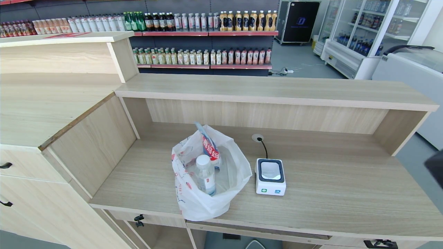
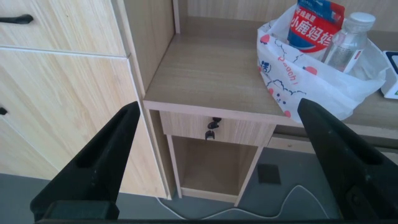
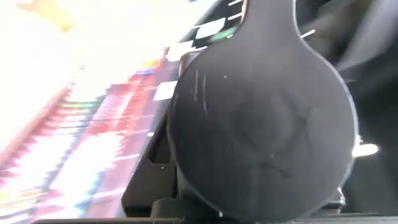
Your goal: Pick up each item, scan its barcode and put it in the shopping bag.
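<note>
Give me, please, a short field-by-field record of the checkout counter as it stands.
Bag: white plastic shopping bag, open, on the wooden counter
Contents: clear bottle with white cap; blue and red packet
Scanner: white barcode scanner, on the counter right of the bag
Left arm: left gripper open, empty, low before the counter's front

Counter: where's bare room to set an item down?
Widest free patch: counter right of the scanner. Smaller one between shopping bag and the left side panel. Tight: bag-to-scanner gap, cable behind.
</note>
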You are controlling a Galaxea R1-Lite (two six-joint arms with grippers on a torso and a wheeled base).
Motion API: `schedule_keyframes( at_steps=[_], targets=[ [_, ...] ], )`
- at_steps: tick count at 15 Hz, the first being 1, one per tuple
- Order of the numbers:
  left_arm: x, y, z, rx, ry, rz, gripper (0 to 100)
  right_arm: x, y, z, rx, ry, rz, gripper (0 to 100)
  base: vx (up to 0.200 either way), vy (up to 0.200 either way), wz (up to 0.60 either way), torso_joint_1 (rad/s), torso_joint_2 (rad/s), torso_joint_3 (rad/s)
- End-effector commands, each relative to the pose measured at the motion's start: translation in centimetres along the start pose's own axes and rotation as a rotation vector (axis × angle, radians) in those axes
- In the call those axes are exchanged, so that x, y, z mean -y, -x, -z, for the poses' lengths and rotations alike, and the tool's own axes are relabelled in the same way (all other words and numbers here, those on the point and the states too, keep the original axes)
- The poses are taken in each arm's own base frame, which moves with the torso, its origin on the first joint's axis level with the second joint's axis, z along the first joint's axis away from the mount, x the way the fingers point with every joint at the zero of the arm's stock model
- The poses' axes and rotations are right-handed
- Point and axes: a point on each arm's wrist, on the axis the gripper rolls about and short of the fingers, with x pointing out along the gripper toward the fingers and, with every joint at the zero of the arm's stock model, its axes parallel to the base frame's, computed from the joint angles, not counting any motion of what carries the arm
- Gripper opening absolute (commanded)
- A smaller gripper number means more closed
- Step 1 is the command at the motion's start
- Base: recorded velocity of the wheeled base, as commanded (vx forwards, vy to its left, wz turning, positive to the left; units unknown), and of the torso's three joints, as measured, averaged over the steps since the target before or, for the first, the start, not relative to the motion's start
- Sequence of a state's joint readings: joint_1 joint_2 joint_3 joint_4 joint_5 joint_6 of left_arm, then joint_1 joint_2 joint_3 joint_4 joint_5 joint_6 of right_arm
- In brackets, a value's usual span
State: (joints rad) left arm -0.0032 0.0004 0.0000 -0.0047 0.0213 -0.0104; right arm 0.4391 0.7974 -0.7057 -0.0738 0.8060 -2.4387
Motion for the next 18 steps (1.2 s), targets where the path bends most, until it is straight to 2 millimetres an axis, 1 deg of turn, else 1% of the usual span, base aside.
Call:
schedule_keyframes(
  at_steps=[1, 2, 4, 5, 6, 7, 8, 9, 10, 11, 13, 14, 17, 18],
  targets=[
    [0.0, 0.0, 0.0, 0.002, 0.000, -0.002, 100, -0.1, 0.4, 0.6, -0.107, -0.242, -0.170, 0, 0.000, 0.000, 0.00, 0.000, 0.00, 0.000],
    [0.0, 0.0, 0.0, 0.000, 0.002, 0.000, 100, -0.1, 0.6, 1.0, -0.184, -0.504, -0.297, 0, 0.000, 0.000, 0.00, 0.000, 0.00, 0.000],
    [0.0, 0.0, 0.0, 0.000, 0.000, 0.000, 100, 0.1, 0.8, 1.8, -0.276, -0.891, -0.380, 0, 0.000, 0.000, 0.00, 0.000, 0.00, 0.000],
    [0.0, 0.0, 0.0, 0.002, 0.000, 0.000, 100, 0.0, 0.9, 2.8, -0.403, -1.110, -0.379, 0, 0.000, 0.000, 0.00, 0.000, 0.00, 0.000],
    [0.0, 0.0, 0.0, 0.000, 0.000, 0.000, 100, -0.3, 1.5, 3.9, -0.592, -1.315, -0.364, 0, 0.000, 0.000, 0.00, 0.000, 0.00, 0.000],
    [0.0, 0.0, 0.0, 0.000, 0.000, 0.000, 100, -0.9, 2.0, 4.4, -0.745, -1.459, -0.360, 0, 0.000, 0.000, 0.00, 0.000, 0.00, 0.000],
    [0.0, 0.0, 0.0, 0.002, 0.000, -0.002, 100, -1.9, 2.8, 4.6, -0.892, -1.576, -0.391, 0, 0.000, 0.000, 0.00, 0.000, 0.00, 0.000],
    [0.0, 0.0, 0.0, 0.000, 0.000, 0.000, 100, -2.2, 3.6, 4.5, -0.991, -1.609, -0.420, 0, 0.000, 0.000, 0.00, 0.000, 0.00, 0.000],
    [0.0, 0.0, 0.0, 0.002, 0.000, 0.000, 100, -2.5, 4.4, 3.9, -1.102, -1.690, -0.455, 0, 0.000, 0.000, 0.00, 0.000, 0.00, 0.000],
    [0.0, 0.0, 0.0, 0.000, 0.000, 0.000, 100, -2.9, 4.9, 3.5, -1.204, -1.804, -0.420, 0, 0.000, 0.000, 0.00, 0.000, 0.00, 0.000],
    [0.0, 0.0, 0.0, 0.000, 0.000, 0.000, 100, -3.4, 5.1, 3.3, -1.350, -2.055, -0.267, 0, 0.000, 0.000, 0.00, 0.000, 0.00, 0.000],
    [0.0, 0.0, 0.0, 0.000, 0.000, 0.000, 100, -3.6, 5.2, 3.3, -1.383, -2.098, -0.236, 0, 0.000, 0.000, 0.00, 0.000, 0.00, 0.000],
    [0.0, 0.0, 0.0, 0.000, 0.000, 0.000, 100, -5.3, 5.4, 3.9, -1.409, -2.169, -0.264, 0, 0.000, 0.000, 0.00, 0.000, 0.00, 0.000],
    [0.0, 0.0, 0.0, 0.000, 0.000, 0.000, 100, -5.4, 5.4, 4.0, -1.413, -2.188, -0.255, 0, 0.000, 0.000, 0.00, 0.000, 0.00, 0.000]
  ],
)
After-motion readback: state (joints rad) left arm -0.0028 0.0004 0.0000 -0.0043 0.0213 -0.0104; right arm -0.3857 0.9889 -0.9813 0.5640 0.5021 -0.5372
